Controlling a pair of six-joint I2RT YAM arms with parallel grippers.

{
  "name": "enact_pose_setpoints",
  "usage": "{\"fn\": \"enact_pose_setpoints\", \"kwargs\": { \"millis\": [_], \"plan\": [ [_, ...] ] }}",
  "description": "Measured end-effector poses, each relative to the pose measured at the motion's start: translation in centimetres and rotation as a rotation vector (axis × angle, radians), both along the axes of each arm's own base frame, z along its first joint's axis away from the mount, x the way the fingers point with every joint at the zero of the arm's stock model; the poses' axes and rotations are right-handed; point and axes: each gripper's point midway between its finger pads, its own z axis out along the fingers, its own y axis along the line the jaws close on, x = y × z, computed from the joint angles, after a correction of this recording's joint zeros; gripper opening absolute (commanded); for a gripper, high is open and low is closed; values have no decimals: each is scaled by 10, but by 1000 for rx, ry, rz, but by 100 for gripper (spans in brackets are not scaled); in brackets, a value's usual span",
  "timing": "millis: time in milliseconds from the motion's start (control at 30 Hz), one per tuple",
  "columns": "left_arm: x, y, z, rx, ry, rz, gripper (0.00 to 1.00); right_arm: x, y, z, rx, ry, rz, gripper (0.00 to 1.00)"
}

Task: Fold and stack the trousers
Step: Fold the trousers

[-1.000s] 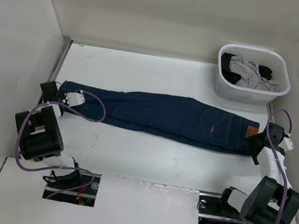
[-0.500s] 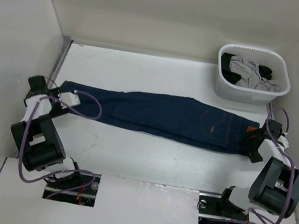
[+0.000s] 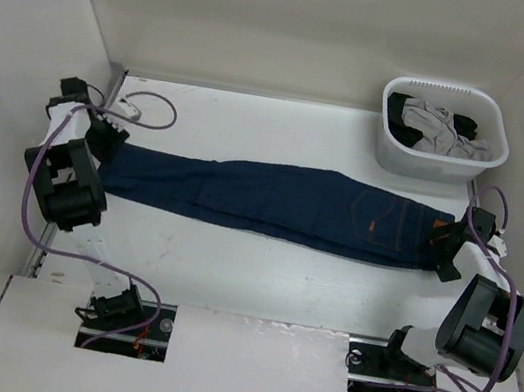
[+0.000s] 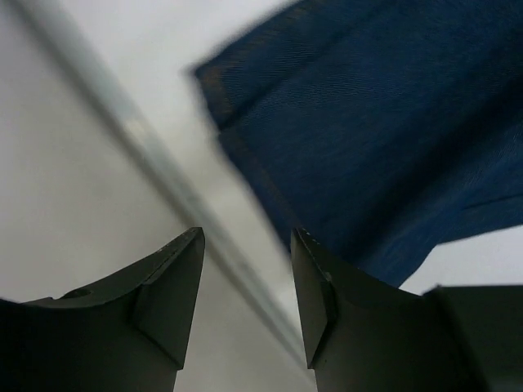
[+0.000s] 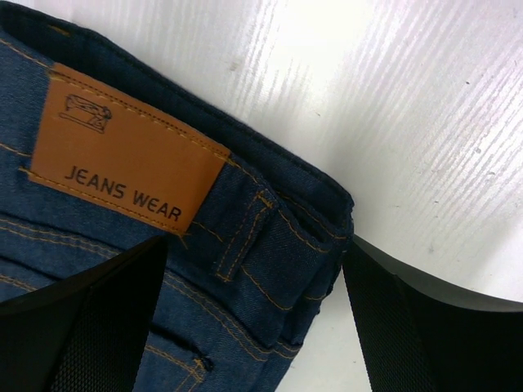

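Now | left end effector (image 4: 247, 238) parted, empty | right end effector (image 5: 255, 247) wide astride trousers (image 3: 272, 198) waistband

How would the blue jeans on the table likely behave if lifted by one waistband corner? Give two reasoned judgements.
Probably floppy: the jeans lie flat along the table, so the legs would likely sag and trail. The waistband beside the tan patch looks thick and stitched, so it should give a firm, non-slippery hold.
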Motion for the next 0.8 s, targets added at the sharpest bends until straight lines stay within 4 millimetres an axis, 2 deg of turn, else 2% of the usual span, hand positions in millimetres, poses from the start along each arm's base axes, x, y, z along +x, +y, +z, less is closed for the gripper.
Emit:
{"fn": "enact_pose_setpoints", "kwargs": {
  "millis": [67,133,200,333,433,533,633,733,800],
  "plan": [
    [-13,-15,-39,-28,112,-3,47,1,-1,1,-2,-3,0,90],
    [-32,-32,-63,-29,209,-25,49,1,-1,1,-1,-1,0,90],
    [-50,-45,-75,2,270,-61,49,0,0,1,0,3,-1,90],
    [-65,-51,-74,162,270,-141,54,-1,0,1,2,7,-1,90],
    [-63,-46,-69,242,224,-151,57,-1,0,0,2,8,0,90],
    [-47,-38,-59,264,157,-109,58,-2,0,0,2,9,0,90],
    [-18,-26,-29,254,50,-31,57,-2,0,0,2,9,0,90],
    [20,-3,14,255,-77,60,52,-2,0,0,3,10,0,90],
    [41,12,30,242,-123,107,51,-2,1,-1,4,13,0,90]
  ]
}}
